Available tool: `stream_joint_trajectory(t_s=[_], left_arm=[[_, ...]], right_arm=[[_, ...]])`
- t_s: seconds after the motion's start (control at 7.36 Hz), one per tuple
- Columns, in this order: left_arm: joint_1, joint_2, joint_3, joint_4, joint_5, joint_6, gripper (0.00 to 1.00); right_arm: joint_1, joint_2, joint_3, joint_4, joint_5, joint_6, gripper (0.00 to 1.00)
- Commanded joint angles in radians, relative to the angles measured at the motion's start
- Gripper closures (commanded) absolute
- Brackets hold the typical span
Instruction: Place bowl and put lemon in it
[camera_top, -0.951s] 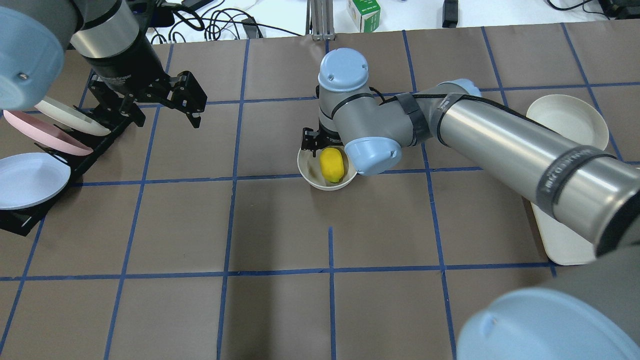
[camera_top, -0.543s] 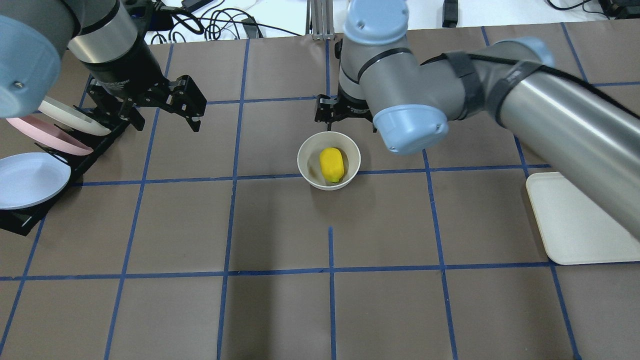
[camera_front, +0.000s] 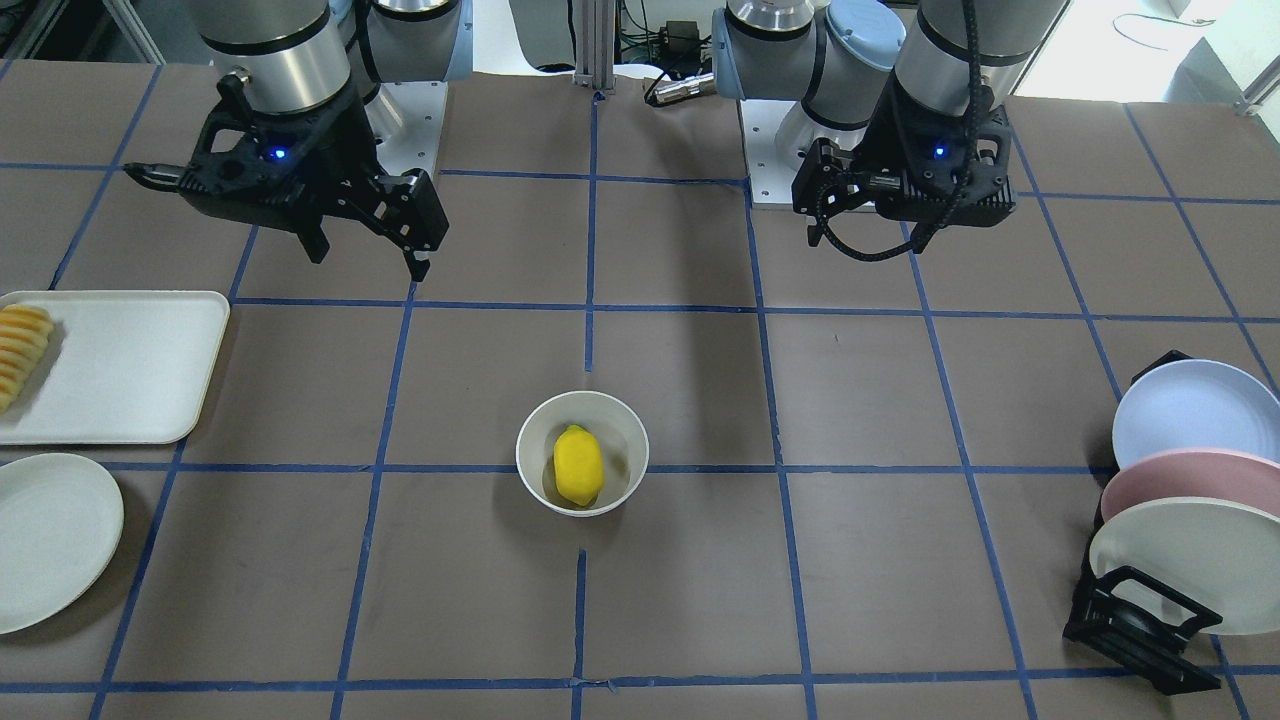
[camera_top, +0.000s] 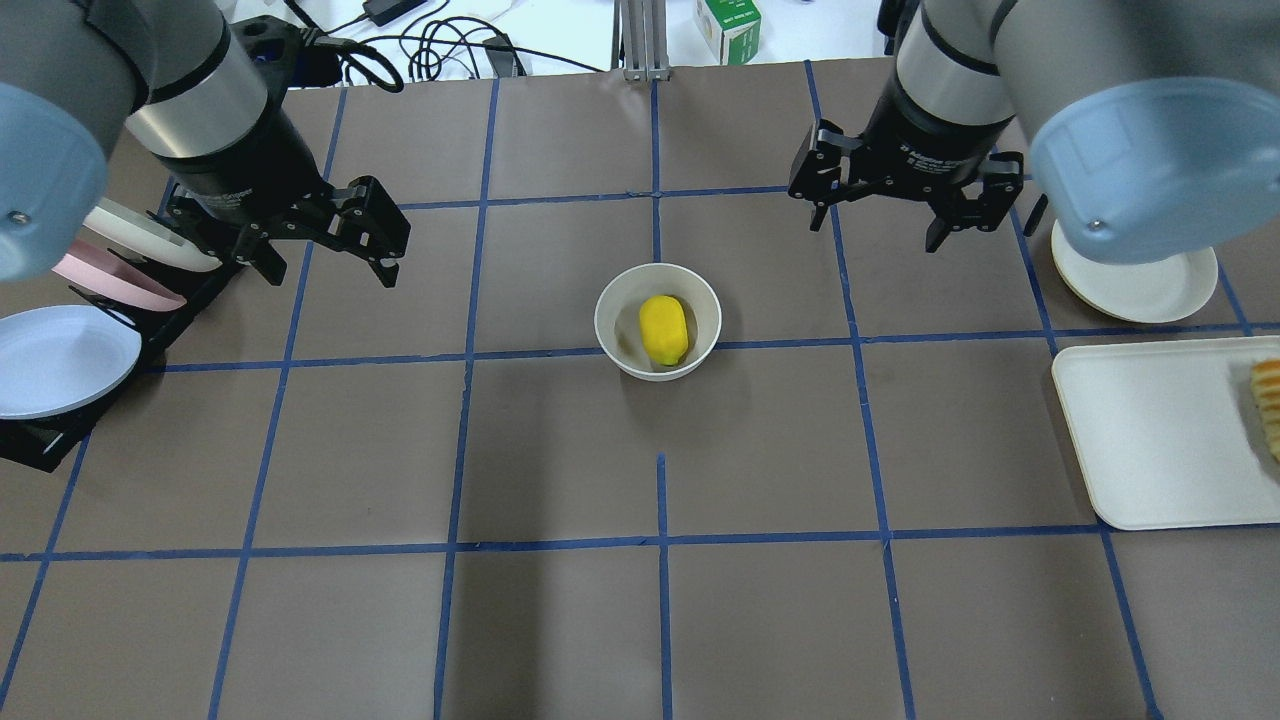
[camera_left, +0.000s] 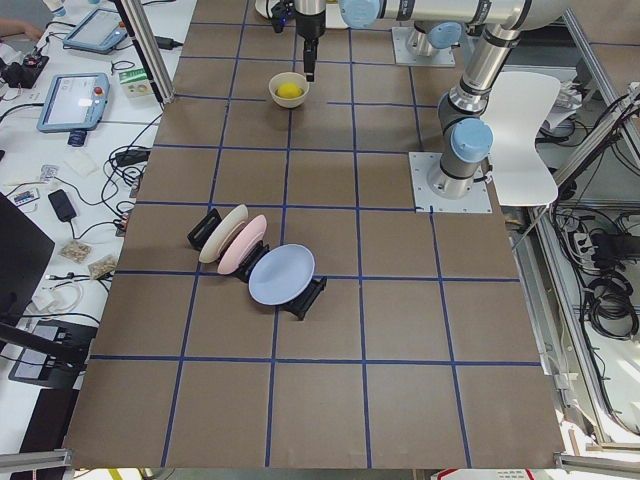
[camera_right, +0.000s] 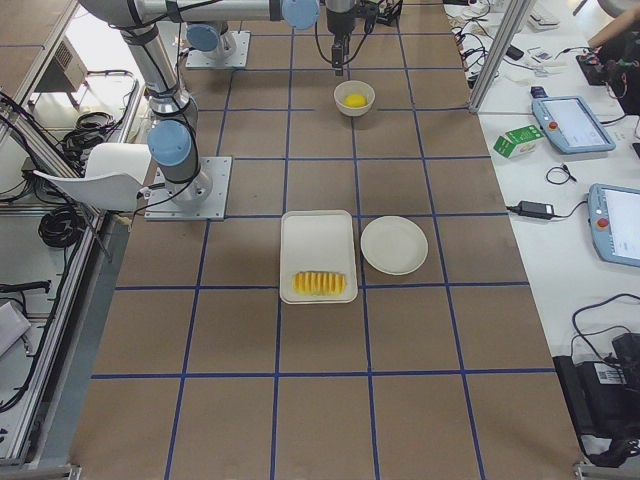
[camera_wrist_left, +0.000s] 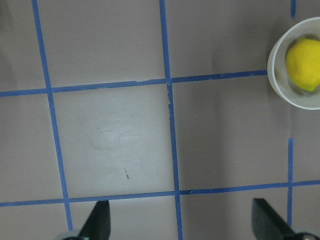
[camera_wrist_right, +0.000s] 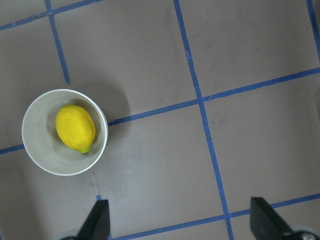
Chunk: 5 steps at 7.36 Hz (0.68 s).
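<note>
The off-white bowl (camera_top: 615, 310) stands upright at the table's middle, with the yellow lemon (camera_top: 665, 329) lying inside it. Both show in the front view too, bowl (camera_front: 535, 450) and lemon (camera_front: 578, 465). My right gripper (camera_top: 875, 230) hangs open and empty, raised, behind and to the right of the bowl. My left gripper (camera_top: 332, 268) is open and empty, well left of the bowl. The right wrist view has the bowl (camera_wrist_right: 40, 135) and lemon (camera_wrist_right: 75, 128) at lower left. The left wrist view has the bowl (camera_wrist_left: 280, 75) at its right edge.
A black rack (camera_top: 60, 440) with blue, pink and cream plates stands at the left edge. A white tray (camera_top: 1150, 440) with sliced orange-yellow food (camera_top: 1268, 400) and a flat off-white plate (camera_top: 1140, 280) lie at the right.
My right gripper has lifted off the bowl and swung back and to the right, leaving the lemon in the bowl. The left arm has barely moved.
</note>
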<state>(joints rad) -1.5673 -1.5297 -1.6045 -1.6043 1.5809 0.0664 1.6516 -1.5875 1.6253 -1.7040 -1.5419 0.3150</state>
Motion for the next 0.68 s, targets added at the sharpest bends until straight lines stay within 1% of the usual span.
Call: stream_joint_trajectory(t_s=[0.0, 0.14, 0.54], left_arm=[[0.009, 0.002, -0.006, 0.001, -0.002, 0.0, 0.0], [0.01, 0.002, -0.006, 0.001, -0.004, 0.001, 0.0], [0.01, 0.003, -0.006, 0.003, -0.004, 0.0, 0.0]], right_arm=[[-0.065, -0.005, -0.001, 0.001, -0.009, -0.196, 0.0], [-0.078, -0.008, -0.001, 0.004, 0.0, -0.224, 0.0], [-0.076, -0.009, 0.007, 0.001, 0.009, -0.218, 0.0]])
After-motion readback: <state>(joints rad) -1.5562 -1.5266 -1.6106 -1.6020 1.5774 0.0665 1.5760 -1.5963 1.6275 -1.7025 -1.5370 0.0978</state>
